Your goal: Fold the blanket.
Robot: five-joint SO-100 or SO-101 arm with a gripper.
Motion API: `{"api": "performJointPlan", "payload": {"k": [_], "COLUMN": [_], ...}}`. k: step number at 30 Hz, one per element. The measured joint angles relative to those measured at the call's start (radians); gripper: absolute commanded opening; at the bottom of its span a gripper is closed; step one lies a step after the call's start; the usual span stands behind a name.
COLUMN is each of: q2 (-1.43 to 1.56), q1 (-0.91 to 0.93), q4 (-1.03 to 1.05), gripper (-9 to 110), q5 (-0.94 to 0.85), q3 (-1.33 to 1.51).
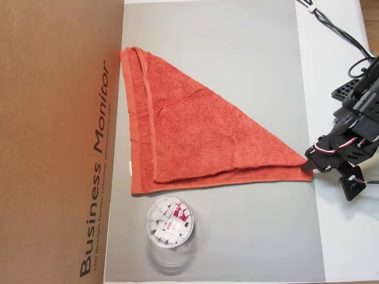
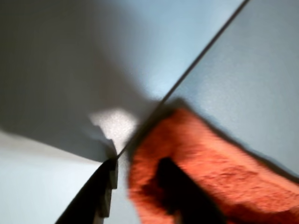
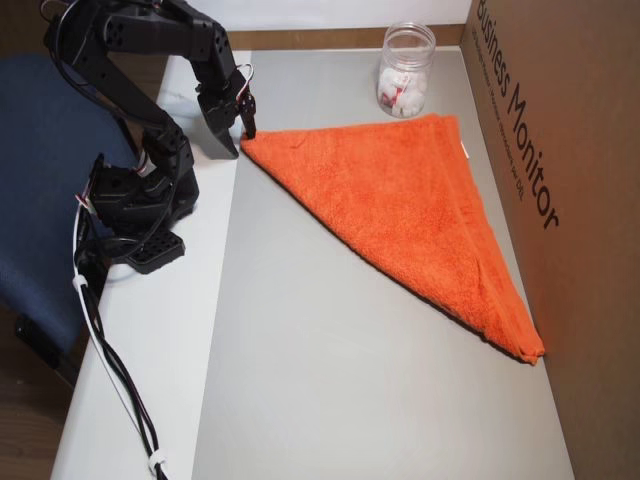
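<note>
The orange-red blanket (image 1: pixel 189 130) lies folded on the diagonal into a triangle on the grey mat (image 1: pixel 237 47), its small white tag (image 1: pixel 130 168) at the left hem. It also shows in the other overhead view (image 3: pixel 400 200). My gripper (image 1: pixel 308 166) is at the triangle's pointed right corner, at the mat's edge; in the other overhead view the gripper (image 3: pixel 247 128) stands over that tip. In the blurred wrist view the gripper (image 2: pixel 138 163) has its jaws apart, one dark finger (image 2: pixel 103 196) off the cloth, the other over the blanket's corner (image 2: pixel 224 177).
A clear jar (image 1: pixel 169 222) of white pieces stands just below the blanket's long edge, also seen in the other overhead view (image 3: pixel 405 70). A brown cardboard box (image 1: pixel 59 142) walls the mat's left side. Cables (image 3: pixel 110 370) run from the arm's base over the white table.
</note>
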Motion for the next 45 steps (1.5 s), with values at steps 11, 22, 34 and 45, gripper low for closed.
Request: {"api": "performJointPlan", "payload": {"k": [11,22,34,45], "q2": [-0.003,-0.005,-0.005,-0.005], "q1": [-0.002,-0.029,-0.186,-0.273], "q4": [-0.003,-0.014,-0.015,-0.015], "gripper": [0,0,0,0], "q5": [0.011,0.279,0.612,0.844], "q3": [-0.012,-0.083,-0.1,-0.245]}}
